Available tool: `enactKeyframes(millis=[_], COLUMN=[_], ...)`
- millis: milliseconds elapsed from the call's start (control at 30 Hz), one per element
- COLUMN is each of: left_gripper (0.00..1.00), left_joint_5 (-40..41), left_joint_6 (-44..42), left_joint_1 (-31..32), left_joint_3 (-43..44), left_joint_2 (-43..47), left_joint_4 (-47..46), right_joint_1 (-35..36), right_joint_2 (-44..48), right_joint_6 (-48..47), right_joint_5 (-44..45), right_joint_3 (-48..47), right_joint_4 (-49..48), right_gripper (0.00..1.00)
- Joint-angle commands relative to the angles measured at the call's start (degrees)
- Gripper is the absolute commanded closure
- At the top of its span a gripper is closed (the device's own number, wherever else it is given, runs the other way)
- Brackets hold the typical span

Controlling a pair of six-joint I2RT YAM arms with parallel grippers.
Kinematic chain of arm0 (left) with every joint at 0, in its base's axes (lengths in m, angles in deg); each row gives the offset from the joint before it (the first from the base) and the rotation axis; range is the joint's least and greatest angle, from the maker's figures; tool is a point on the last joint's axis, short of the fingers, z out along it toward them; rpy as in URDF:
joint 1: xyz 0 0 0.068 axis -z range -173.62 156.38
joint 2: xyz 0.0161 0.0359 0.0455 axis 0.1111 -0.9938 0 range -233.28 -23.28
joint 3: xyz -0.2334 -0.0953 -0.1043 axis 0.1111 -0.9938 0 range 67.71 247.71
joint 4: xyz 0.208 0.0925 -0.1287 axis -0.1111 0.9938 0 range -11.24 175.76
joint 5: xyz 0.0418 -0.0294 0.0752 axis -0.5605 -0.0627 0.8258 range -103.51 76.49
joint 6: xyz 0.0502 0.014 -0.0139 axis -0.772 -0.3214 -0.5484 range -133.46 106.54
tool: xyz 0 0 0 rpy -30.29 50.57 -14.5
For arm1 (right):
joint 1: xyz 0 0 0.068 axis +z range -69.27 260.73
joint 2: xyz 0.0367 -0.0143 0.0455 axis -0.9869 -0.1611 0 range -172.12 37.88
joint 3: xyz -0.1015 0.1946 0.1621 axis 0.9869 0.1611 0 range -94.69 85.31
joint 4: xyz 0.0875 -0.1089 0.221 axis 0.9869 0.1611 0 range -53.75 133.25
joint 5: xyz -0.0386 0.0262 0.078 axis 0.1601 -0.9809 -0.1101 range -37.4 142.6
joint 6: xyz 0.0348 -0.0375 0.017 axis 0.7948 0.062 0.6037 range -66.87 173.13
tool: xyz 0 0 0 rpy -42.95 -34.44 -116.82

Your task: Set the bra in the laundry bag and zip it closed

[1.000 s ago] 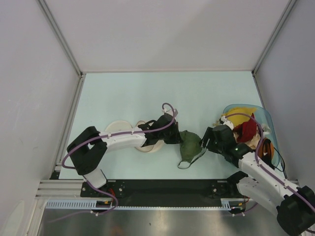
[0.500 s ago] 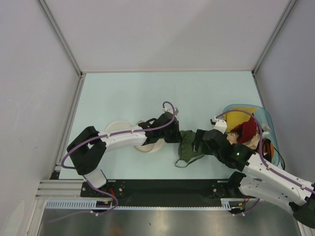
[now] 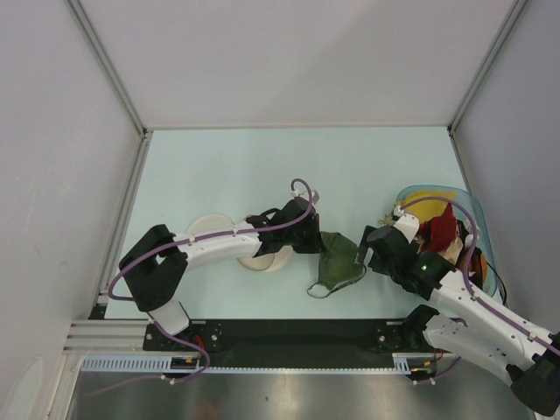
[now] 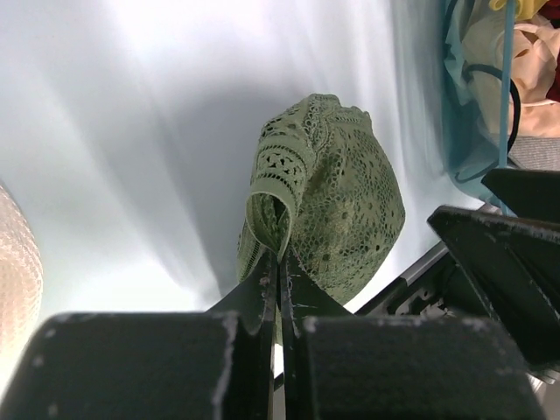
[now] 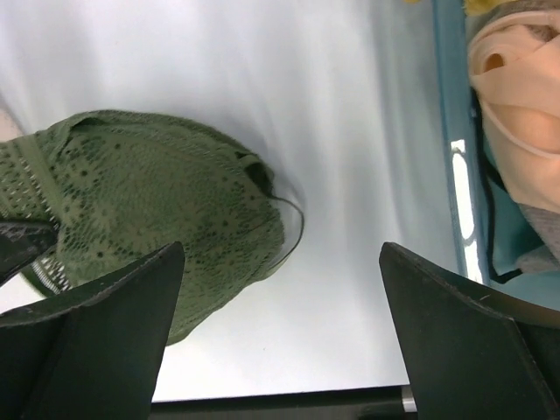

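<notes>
table (image 3: 262,166): pale blue-green surface, walled on three sides, arm bases along the near edge.
laundry bag (image 3: 203,227): two round cream mesh shells side by side, near the near edge and left of centre; partly covered by the left arm; a sliver of mesh at the left border of the left wrist view (image 4: 13,262).
left gripper (image 3: 317,241): jaws pressed together, pinching a folded edge of the bra's lace band between the fingertips (image 4: 280,267); placed just right of the laundry bag.
bra (image 3: 339,262): olive-green lace, domed cup up, on the table near the middle of the near edge, between the two grippers; outside the laundry bag; thin strap looping toward the near edge; one end held, the rest resting on the surface (image 4: 337,192) (image 5: 149,201).
right gripper (image 3: 366,252): jaws spread wide, nothing between them (image 5: 282,254); just right of the bra, one finger over the cup's edge; contact not discernible.
blue tub (image 3: 472,210): translucent, at the right edge of the table; filled with yellow (image 3: 429,201), red (image 3: 440,229) and peach (image 5: 516,114) garments.
</notes>
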Motion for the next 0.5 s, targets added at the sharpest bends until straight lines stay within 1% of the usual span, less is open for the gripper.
enactKeyframes(millis=[0,33,67,100,133,200,300,333,367,433,467], left_gripper=[1.0,1.0,1.0,1.0,1.0,1.0,1.0,1.0,1.0,1.0,1.0], left_joint_5=[-0.7,-0.8,-1.2,-1.5,-1.7,-2.5,-3.1,-3.2,-3.1,-3.1,-3.0], left_joint_6=[-2.0,-2.0,-1.9,-1.9,-1.6,-1.1,0.2,0.3,0.3,0.1,-0.1], left_joint_1=[-0.2,-0.2,-0.3,-0.2,-0.2,-0.4,-0.4,-0.4,-0.4,-0.5,-0.6], left_joint_3=[3.0,3.1,3.3,3.4,3.6,3.6,3.5,3.5,3.5,3.3,3.3], left_joint_2=[1.7,1.8,1.8,1.8,1.8,2.1,2.7,2.8,2.9,3.2,3.2], left_joint_4=[0.8,0.7,0.7,0.7,0.8,0.7,0.7,0.8,0.8,1.0,0.9], right_joint_1=[1.1,2.3,4.2,8.0,10.2,14.6,19.0,21.6,22.4,20.8,19.5], right_joint_2=[1.5,2.1,2.7,4.1,4.7,5.8,5.1,4.0,3.5,1.5,0.7], right_joint_6=[-2.6,-4.2,-5.6,-6.3,-7.4,-8.7,-10.1,-9.4,-6.8,-2.9,1.8], right_joint_5=[-4.3,-6.6,-6.6,-5.8,-3.6,-2.6,1.0,5.7,8.0,12.9,13.9], right_joint_3=[-2.4,-1.8,-1.4,-1.0,-0.1,0.8,1.8,1.8,1.7,0.9,-0.4], right_joint_4=[-1.8,-3.6,-5.2,-7.1,-8.0,-11.8,-14.8,-14.5,-13.6,-7.9,-5.4], right_gripper=[0.0,0.0,0.0,0.0,0.0,0.0,0.0,0.0,0.0,0.0,0.0])
